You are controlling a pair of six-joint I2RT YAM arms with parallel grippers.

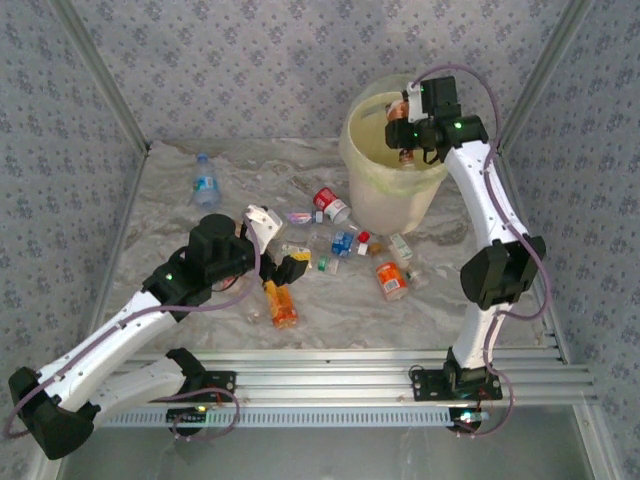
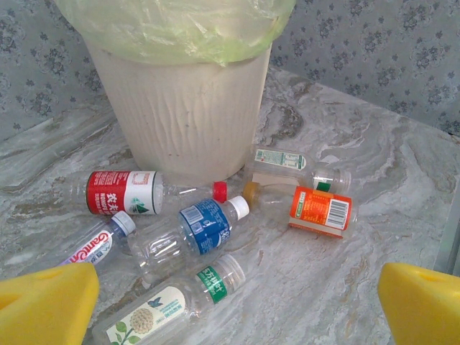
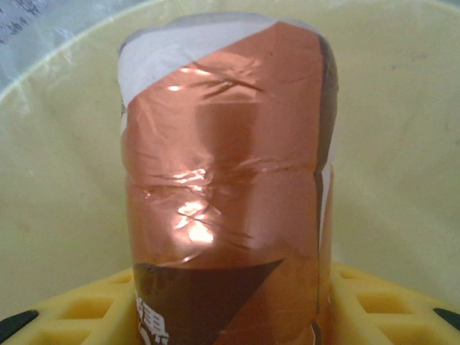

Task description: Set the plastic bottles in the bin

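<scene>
**Left spread wide at centre, right clamped at 1 o'clock**

From above:

Left arm: folded back from its base to an elbow at 7 o'clock, then stretched toward centre.

Left gripper: just left of centre, aimed toward 2 o'clock, jaws spread wide, yellow left pads far apart at the wrist view's lower corners.

Right arm: rising from its base at 5 o'clock, elbow bulging toward 3 o'clock, forearm leaning back toward 12.

Right gripper: up at 1 o'clock, pointed toward 9, yellow right pads pressed against either side of a copper-labelled bottle that juts out past the fingertips.
</scene>
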